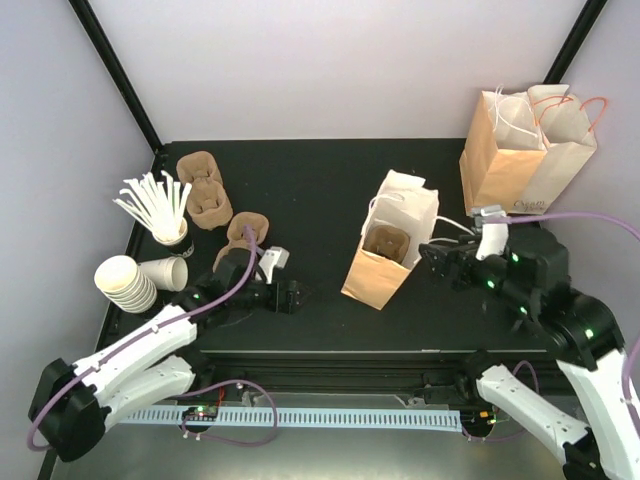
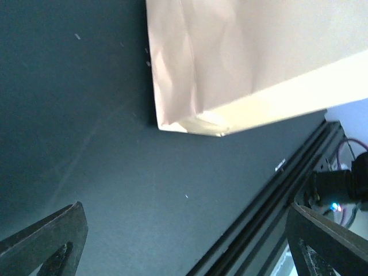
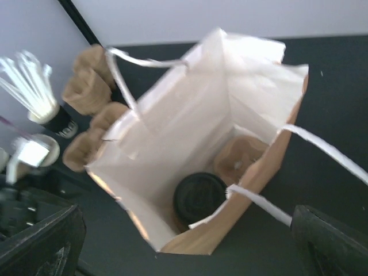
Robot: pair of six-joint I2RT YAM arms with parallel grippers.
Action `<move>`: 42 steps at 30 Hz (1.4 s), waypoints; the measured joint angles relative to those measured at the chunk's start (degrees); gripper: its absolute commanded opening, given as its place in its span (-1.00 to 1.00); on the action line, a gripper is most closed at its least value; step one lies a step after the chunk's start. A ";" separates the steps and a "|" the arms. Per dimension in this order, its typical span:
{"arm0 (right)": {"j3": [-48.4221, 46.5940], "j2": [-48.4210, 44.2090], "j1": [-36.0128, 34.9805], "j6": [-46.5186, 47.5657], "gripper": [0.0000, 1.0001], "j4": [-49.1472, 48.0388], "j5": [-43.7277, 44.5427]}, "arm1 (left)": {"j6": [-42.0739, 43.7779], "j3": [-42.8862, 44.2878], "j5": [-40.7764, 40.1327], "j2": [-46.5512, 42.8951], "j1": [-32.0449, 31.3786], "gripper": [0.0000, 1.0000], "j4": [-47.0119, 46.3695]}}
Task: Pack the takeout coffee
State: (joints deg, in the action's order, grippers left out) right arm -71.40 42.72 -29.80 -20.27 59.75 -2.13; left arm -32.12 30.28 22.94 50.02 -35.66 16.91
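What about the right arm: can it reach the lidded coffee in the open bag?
Probably yes, from above: the bag stands open, the coffee lid shows uncovered, the open right gripper sits beside the bag. A handle strap lies close.

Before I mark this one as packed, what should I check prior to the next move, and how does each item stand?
1. Takeout coffee inside the bag: ok.
2. Bag standing, mouth open: ok.
3. Left gripper open and empty: ok.
4. Right gripper open and empty: ok.
5. Coffee seated in the carrier: cannot tell.
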 measured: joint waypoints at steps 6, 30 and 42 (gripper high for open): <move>2.03 -6.47 0.00 -1.64 0.98 -2.40 0.22 | -6.60 -4.76 -1.38 6.19 -9.09 0.88 -9.70; 42.03 -30.77 0.04 -19.17 0.06 -11.61 -18.05 | -19.69 -8.85 -4.20 22.16 -17.46 0.80 -33.38; 63.36 -19.82 0.07 -35.32 0.15 -36.48 -25.00 | -23.04 -8.57 -4.24 27.58 -17.46 0.80 -36.52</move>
State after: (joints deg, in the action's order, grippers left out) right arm -8.03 22.90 -29.74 -55.59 23.27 -27.14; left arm -55.16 21.71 18.70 77.60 -53.12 -19.62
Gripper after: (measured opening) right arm 0.539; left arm 0.900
